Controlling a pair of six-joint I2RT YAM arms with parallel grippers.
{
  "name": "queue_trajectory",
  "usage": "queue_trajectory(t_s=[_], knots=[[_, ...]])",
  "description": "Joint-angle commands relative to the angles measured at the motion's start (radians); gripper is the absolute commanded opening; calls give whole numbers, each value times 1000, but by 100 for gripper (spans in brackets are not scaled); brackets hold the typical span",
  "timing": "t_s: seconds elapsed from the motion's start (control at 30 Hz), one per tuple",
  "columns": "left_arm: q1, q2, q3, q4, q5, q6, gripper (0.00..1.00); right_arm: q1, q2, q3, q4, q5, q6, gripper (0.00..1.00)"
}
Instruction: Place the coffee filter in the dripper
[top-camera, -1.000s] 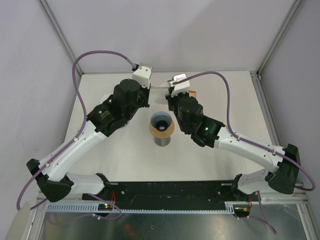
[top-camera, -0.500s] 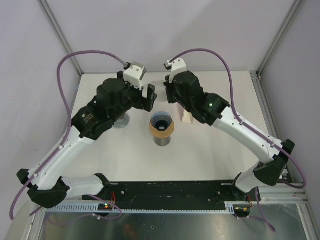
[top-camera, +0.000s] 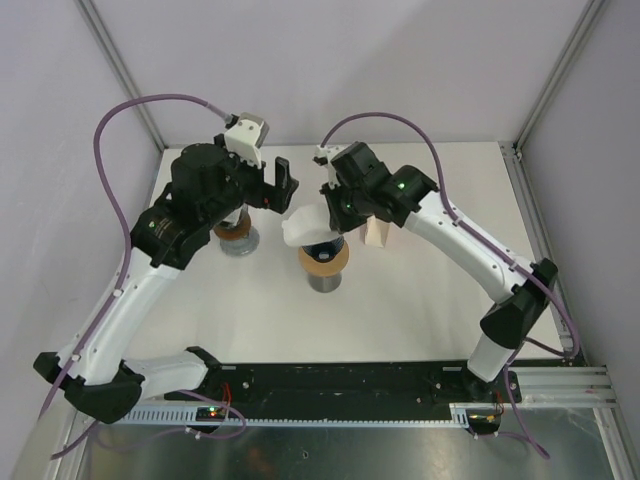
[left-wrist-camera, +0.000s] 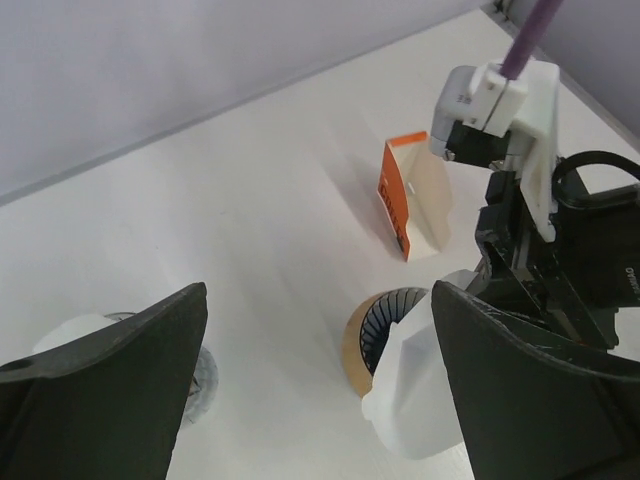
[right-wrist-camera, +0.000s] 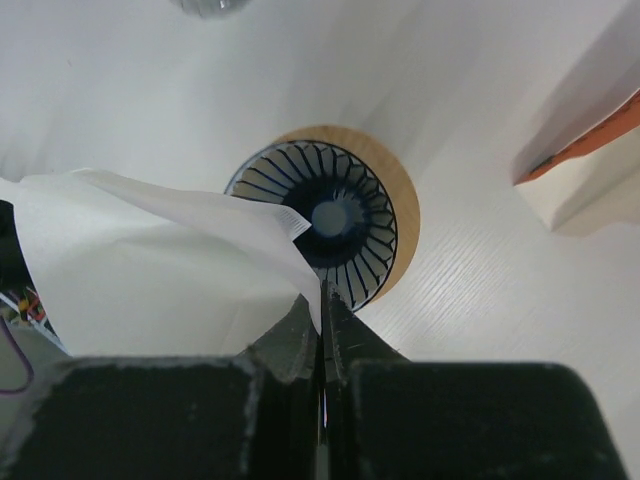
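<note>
From my station I see the right jaws pressed together on one edge of the white paper coffee filter. The right wrist view shows the paper pinched right at the tips. It fans out to the left of the jaws and its corner overlaps the left rim of the black ribbed cone dripper with the tan wooden collar. The filter hangs above that rim and is not seated in the cone.

The left jaws are spread wide with nothing between them. They hover off to the left of the filter, which the left wrist view shows apart from them, just in front of the dripper.

The dripper stands on a metal base near the middle of the white wood-grain worktop. An orange and cream carton stands just to its right, toward the far edge. A second tan-collared stand sits toward the far left corner, partly under the left arm. The left wrist view shows something white on top of it, though I cannot tell what it is.

Pale lilac-grey walls close in the far side, with grey metal frame posts running down to the far corners.
</note>
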Motion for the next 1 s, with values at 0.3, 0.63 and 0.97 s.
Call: queue_trajectory(t_s=[0.3, 0.63, 0.97], knots=[[142, 24, -165, -11, 407, 43, 92, -21, 96, 35, -21, -25, -17, 0], [142, 110, -237, 3, 442, 44, 78, -33, 126, 32, -9, -22, -36, 23], [142, 122, -245, 26, 441, 42, 72, -31, 63, 26, 34, 7, -63, 46]])
